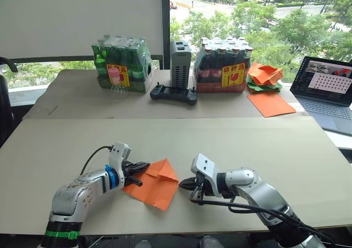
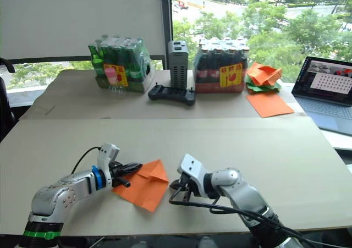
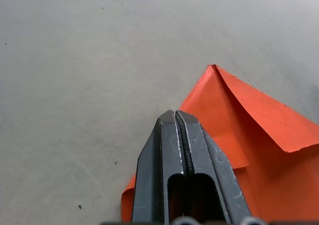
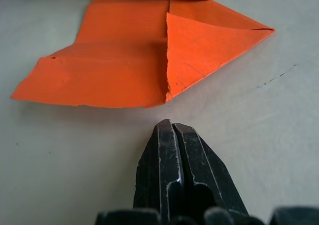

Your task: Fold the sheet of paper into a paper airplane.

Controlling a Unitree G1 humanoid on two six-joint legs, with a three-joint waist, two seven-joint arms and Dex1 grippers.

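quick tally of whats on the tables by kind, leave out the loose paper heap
folded sheet of paper: 1
flat orange sheet: 1
bottle packs, green and dark: 2
black controller: 1
grey box: 1
laptop: 1
total: 7

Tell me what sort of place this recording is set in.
Probably an office or lab workspace: cardboard-covered tables by a large window over trees, an open laptop, and shrink-wrapped bottle packs as props.

Orange sheet of paper (image 1: 153, 184), black pincers
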